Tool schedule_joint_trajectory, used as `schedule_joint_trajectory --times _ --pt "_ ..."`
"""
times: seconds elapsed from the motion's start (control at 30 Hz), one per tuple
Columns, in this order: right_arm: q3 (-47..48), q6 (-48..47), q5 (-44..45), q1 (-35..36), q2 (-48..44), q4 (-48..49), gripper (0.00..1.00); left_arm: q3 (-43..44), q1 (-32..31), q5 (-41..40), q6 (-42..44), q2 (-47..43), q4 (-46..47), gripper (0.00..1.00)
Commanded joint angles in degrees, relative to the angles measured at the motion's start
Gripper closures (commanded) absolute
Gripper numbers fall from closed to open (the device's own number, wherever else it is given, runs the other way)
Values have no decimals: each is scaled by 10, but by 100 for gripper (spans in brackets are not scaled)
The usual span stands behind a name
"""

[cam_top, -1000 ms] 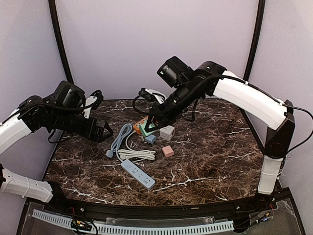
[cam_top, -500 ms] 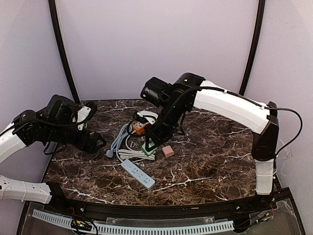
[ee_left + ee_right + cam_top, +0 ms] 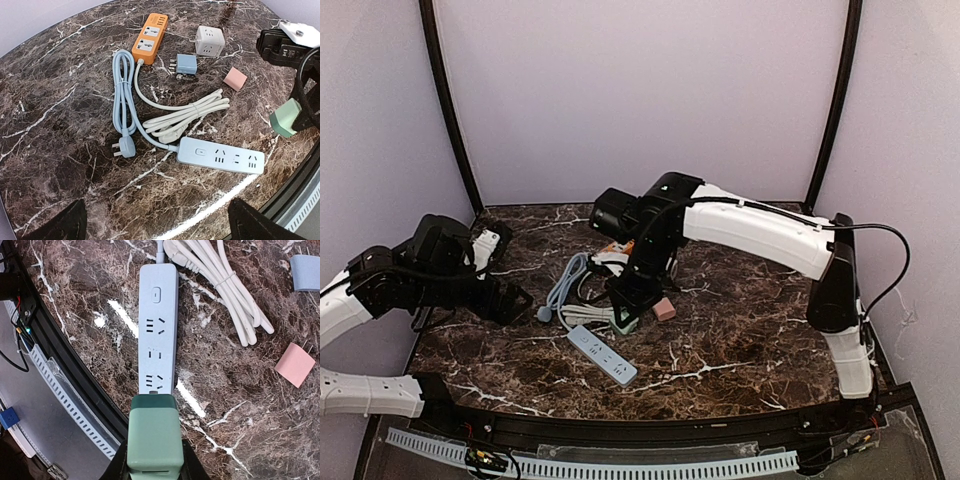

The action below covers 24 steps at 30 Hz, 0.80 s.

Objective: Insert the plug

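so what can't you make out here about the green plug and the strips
Prongs of the green plug: hidden under its own body in the right wrist view, unseen elsewhere.
Fingers of the right gripper: cut off by that view's bottom edge.
The orange strip: in the top view, almost wholly behind the right arm.
Gap between plug and blue strip: no view settles it.

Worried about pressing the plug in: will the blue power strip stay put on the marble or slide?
Probably slides sideways if nudged: the strip lies flat, unbraced, on glossy marble. It looks like a rigid plastic bar, so it should not flex under the green plug. Its slack, looped cord likely anchors it little.
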Motion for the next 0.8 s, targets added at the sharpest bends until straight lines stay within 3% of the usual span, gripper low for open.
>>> schedule_joint_trajectory --times 0.0,0.77 --pt "-18 -5 7 19 2 -8 100 -19 4 -1 -1 -12 20 1" --pt "-32 -3 -13 53 53 -8 100 -35 4 -47 25 -37 32 1"
